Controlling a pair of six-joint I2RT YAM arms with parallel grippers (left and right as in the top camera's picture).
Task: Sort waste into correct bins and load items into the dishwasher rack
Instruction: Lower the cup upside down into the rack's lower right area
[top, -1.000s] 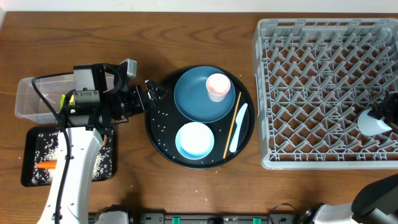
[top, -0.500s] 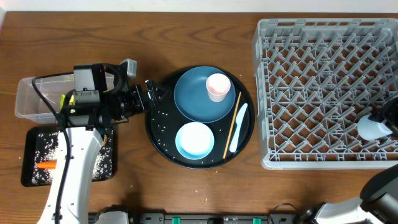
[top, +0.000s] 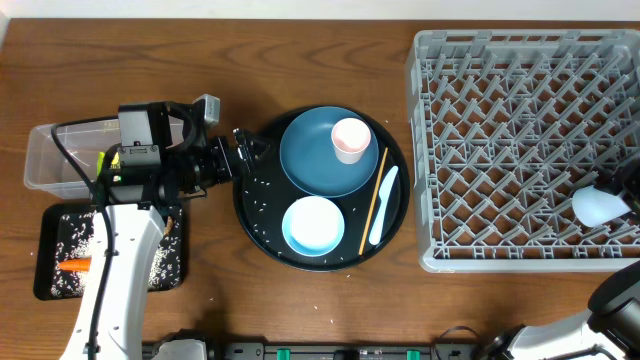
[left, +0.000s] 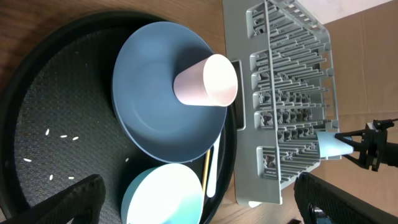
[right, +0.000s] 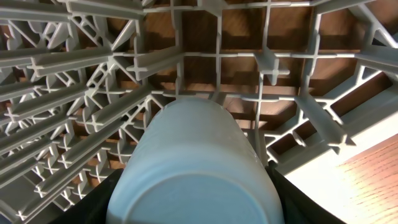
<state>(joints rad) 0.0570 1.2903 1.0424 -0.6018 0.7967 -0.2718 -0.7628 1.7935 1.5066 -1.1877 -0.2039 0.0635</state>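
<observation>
While the right tool (top: 612, 200) pinches the light-blue cup (top: 595, 205), held on its side over the near right corner of the dishwasher rack (top: 500, 100), the left tool (top: 243, 148) hangs spread wide at the left rim of the round black tray (top: 255, 215). Nearest on the tabletop's left, the shallow black tray (top: 42, 250) holds rice grains (top: 70, 240) and the orange carrot (top: 75, 266); the clear tub (top: 50, 165) sits just behind it. On the round tray the light-blue bowl (top: 313, 224) comes first, with the chopstick (top: 372, 200) and pale-blue utensil (top: 383, 205) to its right. Behind it is the dark-blue plate (top: 310, 155), carrying the pale-pink cup (top: 350, 138).
</observation>
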